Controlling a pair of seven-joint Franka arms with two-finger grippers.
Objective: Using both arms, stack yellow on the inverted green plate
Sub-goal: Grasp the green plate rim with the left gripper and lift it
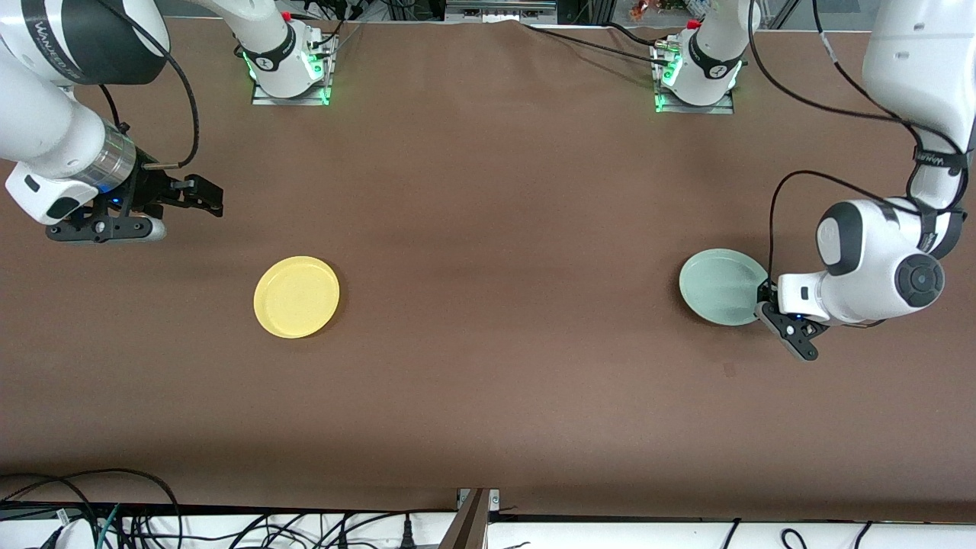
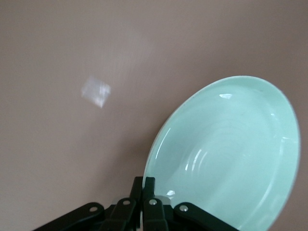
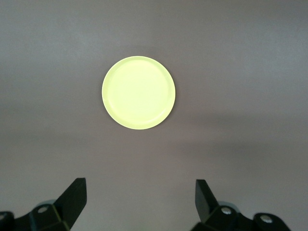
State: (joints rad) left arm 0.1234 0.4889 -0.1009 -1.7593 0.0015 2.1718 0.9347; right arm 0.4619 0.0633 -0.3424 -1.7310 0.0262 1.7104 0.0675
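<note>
The pale yellow plate (image 1: pixel 296 296) lies right side up on the brown table toward the right arm's end; it also shows in the right wrist view (image 3: pixel 138 92). The pale green plate (image 1: pixel 721 287) is toward the left arm's end, its hollow side showing in the left wrist view (image 2: pixel 231 154). My left gripper (image 1: pixel 765 295) is shut on that plate's rim, at the edge toward the left arm's end; in the left wrist view (image 2: pixel 146 185) the fingers pinch the rim and the plate looks tilted. My right gripper (image 1: pixel 204 195) (image 3: pixel 139 192) is open and empty above bare table, short of the yellow plate.
The two arm bases (image 1: pixel 290 69) (image 1: pixel 698 76) stand at the table's back edge. Cables (image 1: pixel 114 518) hang below the table's front edge. A wide stretch of brown cloth (image 1: pixel 503 290) lies between the two plates.
</note>
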